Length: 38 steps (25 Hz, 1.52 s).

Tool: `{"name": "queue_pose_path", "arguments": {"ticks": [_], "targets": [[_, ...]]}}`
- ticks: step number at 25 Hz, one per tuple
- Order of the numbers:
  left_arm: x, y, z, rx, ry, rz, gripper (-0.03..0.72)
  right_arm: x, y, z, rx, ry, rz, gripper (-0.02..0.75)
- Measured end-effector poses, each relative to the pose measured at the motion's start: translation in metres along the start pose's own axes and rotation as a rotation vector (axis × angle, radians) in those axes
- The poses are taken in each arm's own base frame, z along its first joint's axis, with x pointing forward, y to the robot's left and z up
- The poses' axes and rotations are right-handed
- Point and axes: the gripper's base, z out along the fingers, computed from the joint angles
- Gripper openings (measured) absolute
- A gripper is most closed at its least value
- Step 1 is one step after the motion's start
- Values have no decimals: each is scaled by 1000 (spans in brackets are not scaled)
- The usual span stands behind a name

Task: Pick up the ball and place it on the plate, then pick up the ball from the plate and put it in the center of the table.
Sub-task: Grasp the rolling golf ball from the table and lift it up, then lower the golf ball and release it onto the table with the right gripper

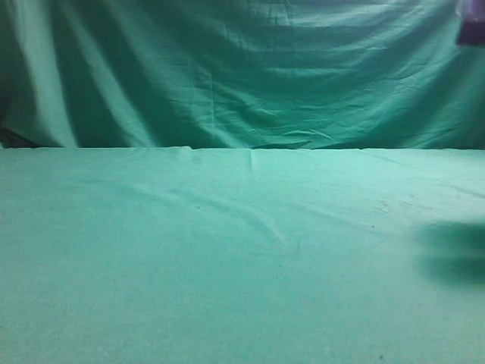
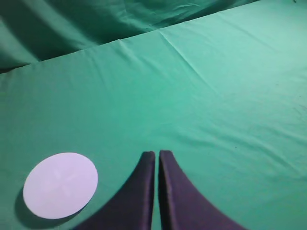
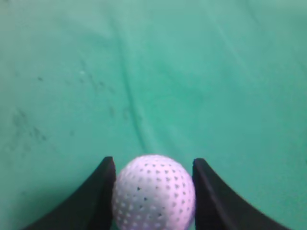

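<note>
The ball [image 3: 153,192], white and dimpled, sits between the two black fingers of the right gripper [image 3: 153,167], filling nearly the whole gap; each finger lies close against its side, but whether they press it or merely flank it cannot be told, nor whether the ball rests on the surface [image 3: 153,72] or is lifted off it. Beyond the fingertips the green cloth stretches away with a long crease and a few dark specks. The left gripper [image 2: 157,155] has its fingers drawn together with only a thin slit between them, and they hold nothing. A round white plate [image 2: 60,185] lies flat on the cloth to the left of that gripper, near its fingers but apart from them. In the exterior view a blurred dark shadow [image 1: 455,254] shows at the right edge, and the draped backdrop [image 1: 242,68] hangs behind.
</note>
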Motion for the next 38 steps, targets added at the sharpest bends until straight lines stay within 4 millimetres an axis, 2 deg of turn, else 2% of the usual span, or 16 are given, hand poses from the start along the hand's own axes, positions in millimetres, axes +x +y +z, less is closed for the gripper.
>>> {"name": "queue_pose_path", "arguments": {"ticks": [2, 7, 11, 15, 22, 26, 31, 37, 38], "targets": [[9, 0, -5, -34, 2, -5, 0, -11, 15, -11, -14, -31, -63, 319], [42, -1, -8, -89, 43, -44, 0, -32, 77, -38, -60, -127, -253, 319], [49, 0, -10, -110, 49, -36, 0, -49, 125, -46, -92, -141, -381, 319], [50, 1, -10, -121, 54, -21, 0, -67, 167, -33, -94, -136, -483, 319], [50, 2, -10, -142, 62, 7, 0, -85, 232, 21, -109, -81, -603, 319], [50, 2, -10, -142, 62, 7, 0, -95, 249, 51, -107, -55, -624, 319], [50, 3, -10, -143, 62, 8, 0, -105, 257, 72, -107, -52, -627, 319], [50, 3, -10, -143, 62, 8, 0, -108, 258, 73, -107, -59, -628, 319], [50, 3, -10, -143, 62, 8, 0, -108, 258, 73, -107, -59, -628, 363]]}}
